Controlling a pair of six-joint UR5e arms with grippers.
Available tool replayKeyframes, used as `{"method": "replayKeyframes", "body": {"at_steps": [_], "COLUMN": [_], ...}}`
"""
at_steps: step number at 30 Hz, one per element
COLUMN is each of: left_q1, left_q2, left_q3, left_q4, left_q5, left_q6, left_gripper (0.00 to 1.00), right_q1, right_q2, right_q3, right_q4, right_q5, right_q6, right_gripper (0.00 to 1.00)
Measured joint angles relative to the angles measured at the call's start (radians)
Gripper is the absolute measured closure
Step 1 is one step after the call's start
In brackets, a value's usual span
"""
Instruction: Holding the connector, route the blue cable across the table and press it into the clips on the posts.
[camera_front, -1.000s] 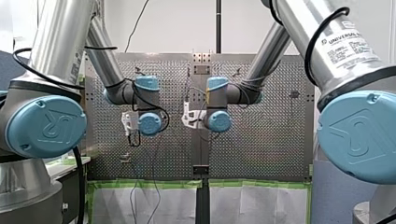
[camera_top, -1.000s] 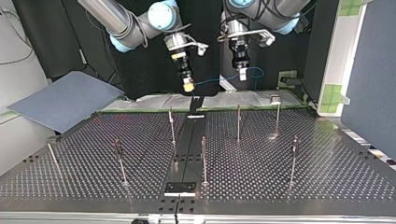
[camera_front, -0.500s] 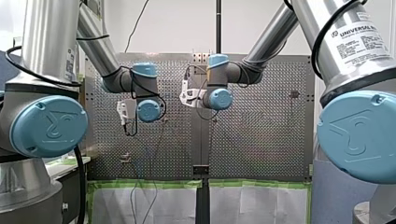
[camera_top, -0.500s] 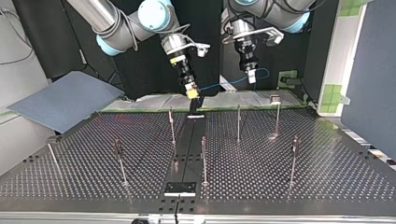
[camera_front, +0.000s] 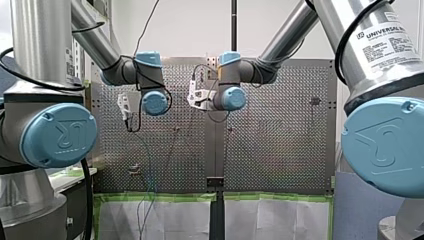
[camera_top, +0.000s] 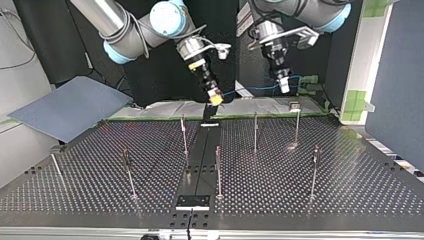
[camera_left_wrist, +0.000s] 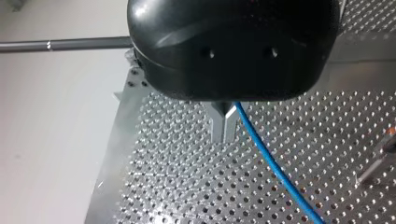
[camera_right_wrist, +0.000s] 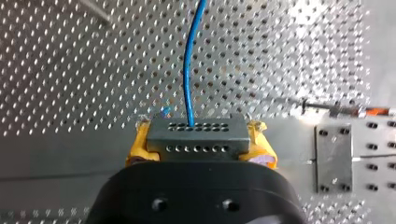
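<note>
Connector (camera_right_wrist: 196, 136) clamped in right gripper (camera_top: 216, 98), blue cable (camera_left_wrist: 266, 156) in left gripper (camera_left_wrist: 223, 122), near table (camera_top: 325, 200) edge.

the worktop (camera_top: 300, 190) is bright perforated metal, its posts (camera_top: 255, 132) thin shiny metal. the blue cable (camera_right_wrist: 188, 70) has a smooth plastic-looking sheath. the connector (camera_right_wrist: 196, 137) is matt grey between yellow pads (camera_right_wrist: 137, 142). my left gripper (camera_left_wrist: 224, 122) has bare metal fingers (camera_left_wrist: 217, 122) under a glossy black shell. beside the worktop lies a matt grey sheet (camera_top: 65, 107).
</note>
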Motion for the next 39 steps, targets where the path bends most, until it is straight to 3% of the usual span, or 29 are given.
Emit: {"method": "replayKeyframes", "body": {"at_steps": [10,17,22,30,39], "left_q1": [0.039,0.069,0.087,0.118,0.196], "left_q2": [0.004,0.017,0.037,0.050,0.051], "left_q3": [0.052,0.101,0.124,0.156,0.173], "left_q4": [-0.062,-0.124,-0.145,-0.174,-0.184], "left_q5": [-0.023,-0.029,-0.025,0.023,0.097], "left_q6": [0.011,0.017,0.011,-0.011,-0.071], "left_gripper": [1.00,1.00,1.00,1.00,1.00], "right_q1": [0.001,-0.009,-0.010,0.006,0.020], "right_q2": [0.001,0.006,0.031,0.053,0.070], "right_q3": [-0.096,-0.162,-0.212,-0.285,-0.368], "right_q4": [0.084,0.102,0.117,0.141,0.185], "right_q5": [-0.039,-0.044,-0.049,-0.059,-0.059], "right_q6": [0.033,0.049,0.050,0.045,0.043], "right_gripper": [1.00,1.00,1.00,1.00,1.00]}}
